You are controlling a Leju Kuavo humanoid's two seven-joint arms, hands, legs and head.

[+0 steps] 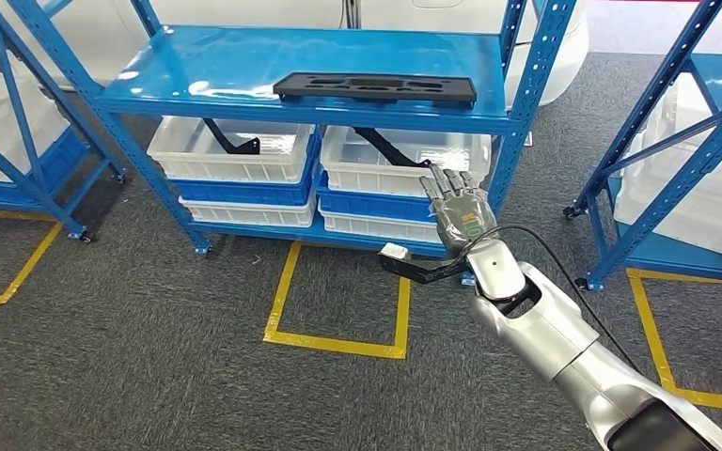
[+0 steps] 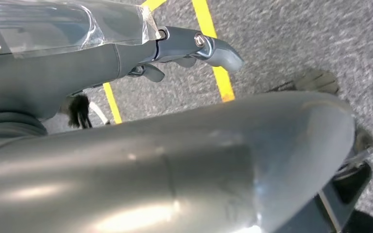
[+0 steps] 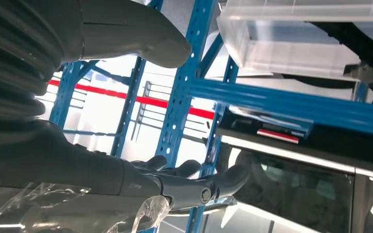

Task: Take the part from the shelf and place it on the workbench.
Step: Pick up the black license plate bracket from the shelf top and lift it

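Grey carpet (image 1: 150, 376) with yellow tape lines (image 1: 338, 340) across the lower frame; blue racks (image 1: 526, 94) along the top, white bins (image 1: 230, 150) beneath.

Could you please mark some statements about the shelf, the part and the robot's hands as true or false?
1. A long black part lies on the top level of the blue shelf. True.
2. The right hand grips that part. False: it is extended in front of the lower white bins, fingers apart, holding nothing.
3. The lower level holds white bins stacked on blue ones. True.
4. The floor markings are red. False: yellow tape marks the grey carpet.
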